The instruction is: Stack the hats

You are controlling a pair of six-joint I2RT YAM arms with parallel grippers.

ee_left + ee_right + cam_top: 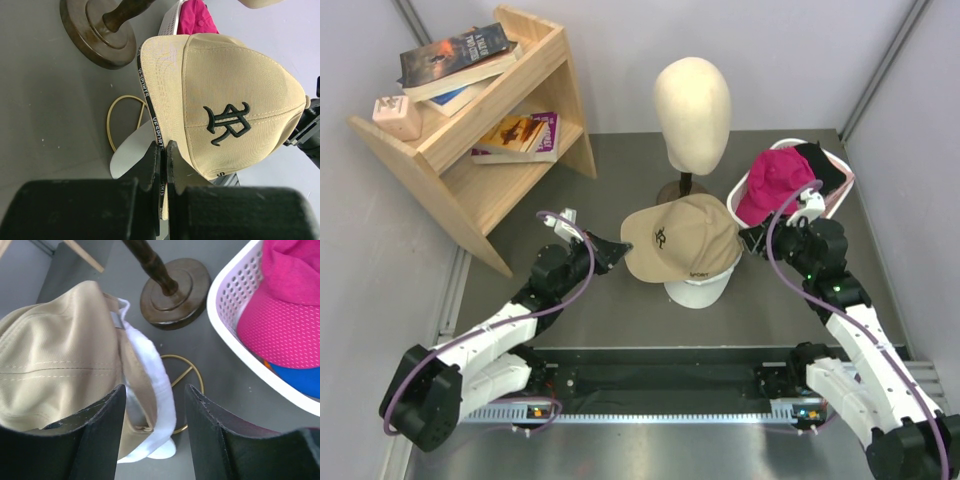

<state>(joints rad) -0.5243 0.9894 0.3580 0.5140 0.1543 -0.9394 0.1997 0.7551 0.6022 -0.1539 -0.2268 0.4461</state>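
Left gripper (163,146) pinches tan cap (235,90) at brim; right gripper (155,390) straddles rear, half-open.

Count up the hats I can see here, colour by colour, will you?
Tan cap: 1
White cap, under the tan one: 1
Magenta cap, in the basket: 1
Black hat, in the basket: 1
Blue hat, in the basket: 1
Total: 5 in view; the basket may hide more.
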